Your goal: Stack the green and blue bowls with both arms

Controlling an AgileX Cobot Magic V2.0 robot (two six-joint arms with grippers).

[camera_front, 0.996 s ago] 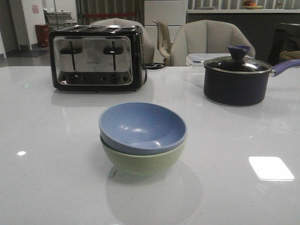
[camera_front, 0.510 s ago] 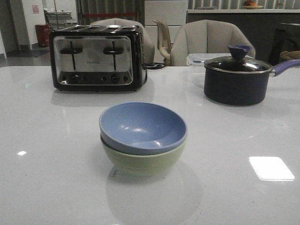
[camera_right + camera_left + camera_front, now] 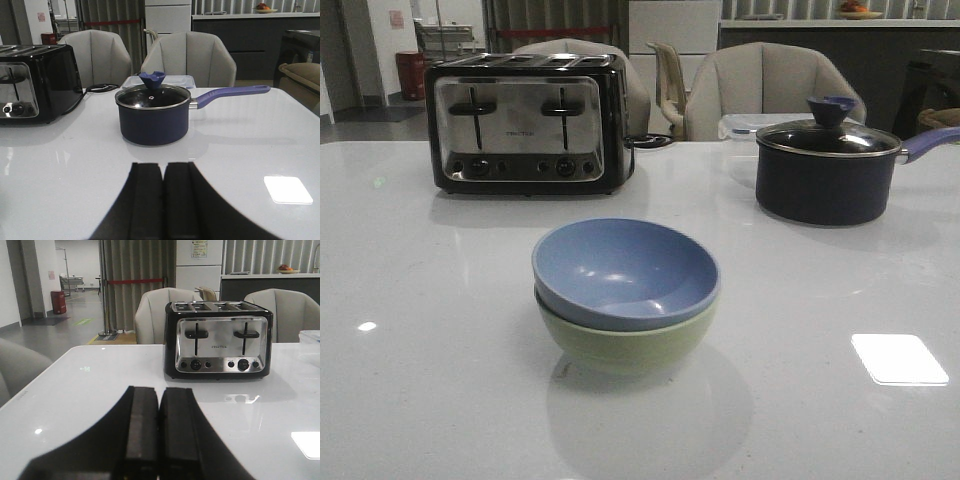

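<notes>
- Looks like a showroom or test space dressed as a kitchen-dining area, inside a larger commercial building.
- Glossy white surface [image 3: 410,400] carrying a four-slot toaster [image 3: 525,122] and a lidded navy saucepan [image 3: 825,165].
- Padded beige chairs [image 3: 765,85] drawn up behind it.
- Dark counter with a fruit bowl [image 3: 858,10] further back.
- Red barrier belt [image 3: 135,281] on stanchions, a red bin [image 3: 58,302], and green floor markings [image 3: 84,321] in an open hall.
</notes>
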